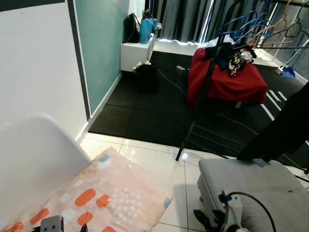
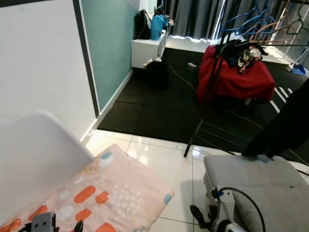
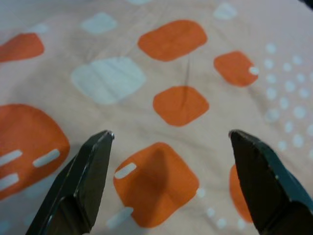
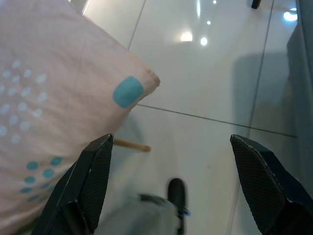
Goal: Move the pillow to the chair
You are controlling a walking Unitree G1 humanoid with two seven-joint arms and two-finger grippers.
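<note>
Currently the pillow point(image 1: 99, 193), pale pink with orange and light blue patches, lies on the seat of the white chair point(image 1: 34, 154) at the robot's lower left, one corner overhanging the glossy white tile floor point(image 1: 159, 159). The left gripper point(image 3: 171, 142) hovers directly above the pillow fabric, fingers spread apart and holding nothing. The right gripper point(image 4: 171, 147) is also spread apart, empty, above the floor just beside the pillow's corner. A grey upholstered seat point(image 1: 251, 181) stands to the right. Farther off, a red cover point(image 1: 224, 79) drapes a piece of furniture on the black mat point(image 1: 145, 108).
</note>
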